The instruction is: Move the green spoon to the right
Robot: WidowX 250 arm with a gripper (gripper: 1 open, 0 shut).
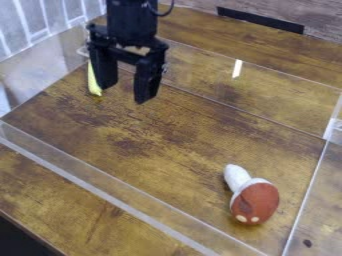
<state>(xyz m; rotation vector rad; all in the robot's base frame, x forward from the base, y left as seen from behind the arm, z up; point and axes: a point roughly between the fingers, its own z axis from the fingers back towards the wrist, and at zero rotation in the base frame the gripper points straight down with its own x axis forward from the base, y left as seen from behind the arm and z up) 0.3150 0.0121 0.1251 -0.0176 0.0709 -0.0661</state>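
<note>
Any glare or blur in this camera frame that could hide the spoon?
Camera view: soft overall; a bright glare streak on the clear wall; the open claw covers most of the green spoon, only a pale sliver showing; mushroom toy reads clearly.

the gripper (122, 84) hangs with jaws spread above the wooden table (160, 130), the green spoon (94, 80) just behind its left finger; a mushroom toy (250, 196) lies well apart.

Black arm (130, 20), two blocky black jaws
</note>
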